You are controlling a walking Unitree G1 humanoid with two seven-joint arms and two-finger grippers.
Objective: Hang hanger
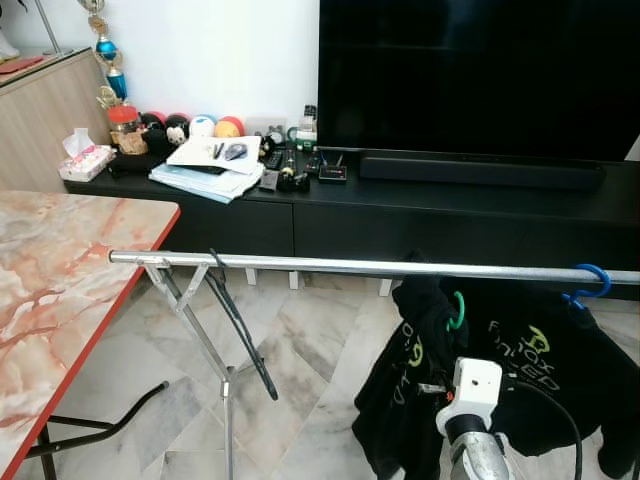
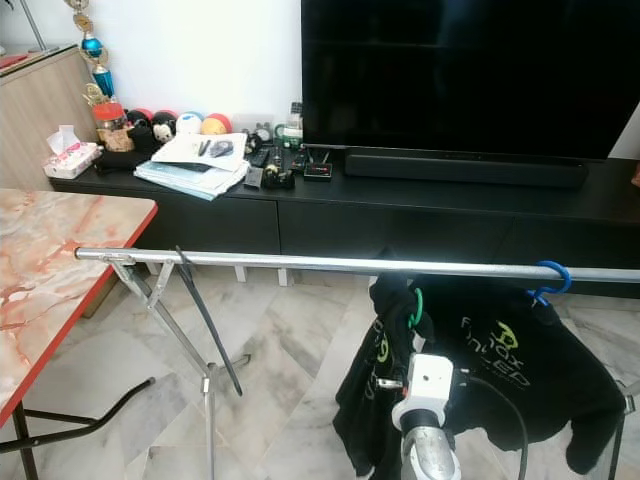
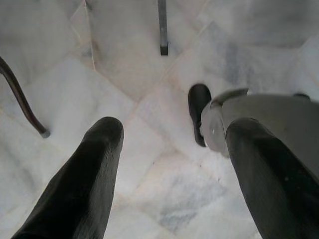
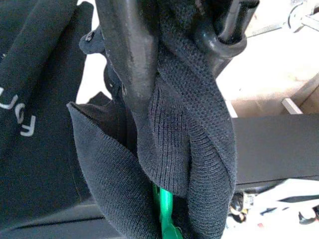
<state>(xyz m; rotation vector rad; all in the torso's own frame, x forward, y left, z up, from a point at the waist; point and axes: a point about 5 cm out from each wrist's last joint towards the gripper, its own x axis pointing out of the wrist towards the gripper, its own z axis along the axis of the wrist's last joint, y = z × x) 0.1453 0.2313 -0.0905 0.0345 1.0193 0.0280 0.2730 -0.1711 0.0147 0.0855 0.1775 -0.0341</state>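
Observation:
A silver rail crosses the room at chest height. A blue hanger hooks over its right end and carries a black printed shirt. Left of it, a green hanger with a second black shirt sits just below the rail, its hook apart from the bar. My right gripper is shut on this shirt's knitted collar, and the green hanger shows beneath the cloth. My right arm rises from the bottom edge. My left gripper hangs open over the marble floor.
A marble-topped table with a red edge stands at the left. The rack's folding legs and a black hanger hang under the rail's left end. Behind are a black TV console, cluttered with papers, and a large TV.

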